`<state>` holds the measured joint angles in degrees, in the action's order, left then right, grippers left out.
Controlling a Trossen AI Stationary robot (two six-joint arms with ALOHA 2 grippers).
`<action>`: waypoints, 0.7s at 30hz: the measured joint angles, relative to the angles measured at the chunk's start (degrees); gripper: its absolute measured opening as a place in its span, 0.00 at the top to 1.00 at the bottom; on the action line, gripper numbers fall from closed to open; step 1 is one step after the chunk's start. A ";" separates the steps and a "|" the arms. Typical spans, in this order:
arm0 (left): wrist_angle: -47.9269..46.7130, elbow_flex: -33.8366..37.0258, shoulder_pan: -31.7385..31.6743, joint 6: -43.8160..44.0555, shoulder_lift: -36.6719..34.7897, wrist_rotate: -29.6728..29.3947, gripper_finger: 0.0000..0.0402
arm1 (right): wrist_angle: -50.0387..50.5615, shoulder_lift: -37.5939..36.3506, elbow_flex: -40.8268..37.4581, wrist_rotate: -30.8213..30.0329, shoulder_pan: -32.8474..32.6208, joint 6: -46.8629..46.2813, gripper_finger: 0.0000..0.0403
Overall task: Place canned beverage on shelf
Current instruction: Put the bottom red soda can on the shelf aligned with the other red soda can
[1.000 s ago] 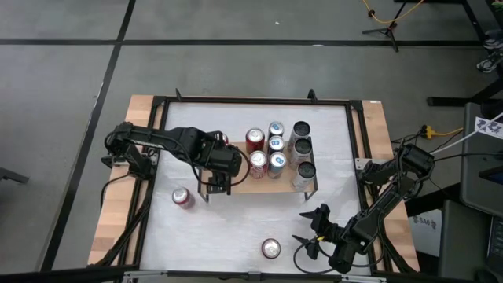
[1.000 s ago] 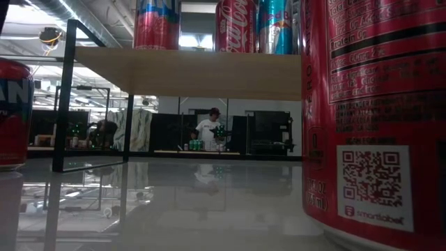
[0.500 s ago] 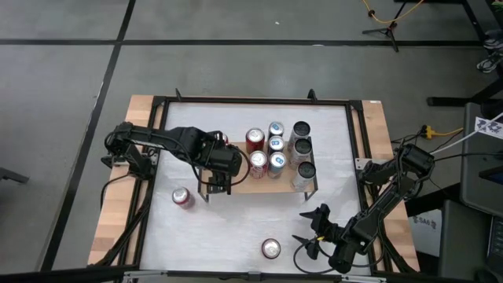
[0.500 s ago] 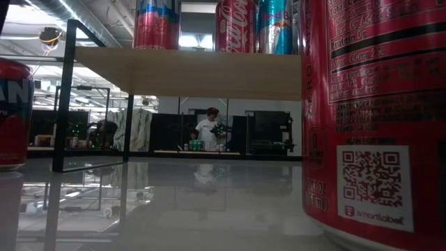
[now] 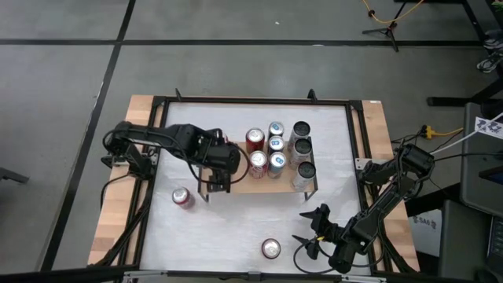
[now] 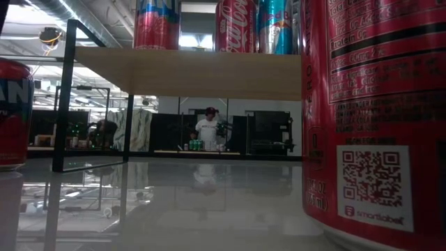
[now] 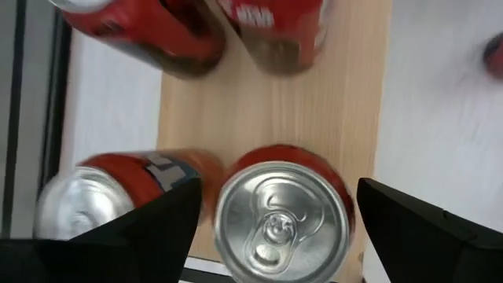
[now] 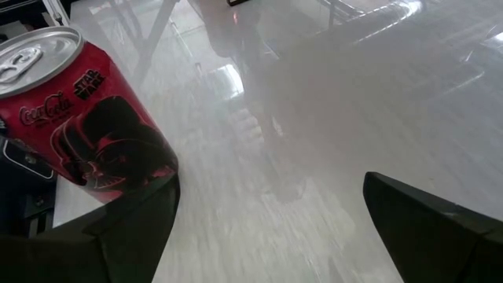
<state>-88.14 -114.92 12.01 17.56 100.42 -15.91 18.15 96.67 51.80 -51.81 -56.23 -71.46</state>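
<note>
Our left gripper (image 7: 271, 228) hangs over a red can (image 7: 281, 212) on the shelf (image 7: 346, 110), jaws wide, gripping nothing. Our right gripper (image 5: 313, 229) waits open near the table's front.

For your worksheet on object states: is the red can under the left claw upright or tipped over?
Upright. The red can shows its round silver lid face-up between the left claw's spread fingers, standing on the shelf.

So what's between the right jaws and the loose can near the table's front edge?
Nothing: the high view shows only bare white tabletop between the right gripper and that red can. The jaws stand open.
</note>
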 joint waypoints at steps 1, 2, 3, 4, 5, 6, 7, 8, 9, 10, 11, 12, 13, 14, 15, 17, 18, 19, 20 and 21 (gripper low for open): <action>0.01 -0.79 0.00 0.00 -0.08 -0.23 0.18 | -0.02 -0.01 -0.01 0.00 0.00 0.00 0.03; 0.02 -1.74 0.00 -0.07 -0.09 -0.58 0.18 | -0.02 -0.01 -0.01 -0.01 0.00 0.00 0.03; 0.02 -2.81 0.00 -0.14 -0.09 -1.04 0.18 | 0.00 -0.01 0.00 0.00 0.00 0.00 0.03; 0.01 -3.97 0.00 -0.13 -0.09 -1.32 0.18 | -0.01 -0.01 -0.01 -0.02 0.00 0.00 0.03; 0.01 -5.29 0.00 -0.13 -0.09 -1.41 0.18 | -0.02 -0.01 0.00 -0.01 0.00 0.00 0.03; 0.01 -6.75 0.00 -0.12 -0.09 -1.43 0.18 | -0.01 0.01 0.01 0.00 0.00 0.00 0.03; 0.05 -8.17 0.00 -0.13 -0.09 -1.47 0.18 | -0.02 -0.01 0.01 0.00 0.00 0.00 0.03; 0.03 -9.65 0.00 -0.13 -0.09 -1.47 0.18 | 0.00 -0.01 0.01 0.00 0.00 0.00 0.03; 0.07 -11.29 0.00 -0.13 -0.09 -1.46 0.18 | 0.00 -0.01 -0.01 -0.02 0.00 0.00 0.03; 0.17 -12.84 0.01 -0.10 -0.09 -1.43 0.18 | -0.02 0.01 -0.01 0.00 0.00 0.00 0.03; 0.26 -14.44 0.14 0.18 -0.09 -1.16 0.18 | 0.00 -0.01 0.00 0.00 0.00 0.00 0.03; 0.29 -16.18 0.29 0.57 -0.09 -0.69 0.18 | -0.02 -0.01 0.01 0.00 0.00 0.00 0.03; 0.39 -17.89 0.51 1.25 -0.09 -0.15 0.18 | -0.02 0.00 -0.01 -0.01 0.00 0.00 0.03; 0.48 -19.44 0.86 1.80 -0.09 0.61 0.18 | -0.01 -0.01 0.00 0.00 0.00 0.00 0.03; 1.12 -20.27 1.39 2.59 -0.18 1.11 0.18 | -0.01 -0.01 0.01 0.00 0.00 0.00 0.03; 4.77 -19.40 2.60 4.62 -1.43 1.94 0.18 | 0.02 -0.01 -0.01 -0.01 0.00 0.00 0.03; 5.88 -19.11 3.61 5.73 -1.72 1.92 0.18 | 0.05 -0.01 0.01 -0.02 0.00 0.00 0.03; 6.74 -19.10 4.48 6.87 -1.82 1.96 0.18 | 0.13 -0.01 -0.01 0.00 0.00 0.00 0.03; 7.69 -19.10 5.37 7.64 -1.92 1.95 0.18 | 0.19 -0.01 -0.01 0.00 0.00 0.00 0.03; 8.31 -19.10 6.61 7.84 -1.95 1.83 0.18 | 0.26 -0.01 -0.01 -0.04 0.00 0.00 0.03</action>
<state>-79.83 -134.02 18.62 25.41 98.48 -14.09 18.41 96.66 51.79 -51.85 -56.23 -71.46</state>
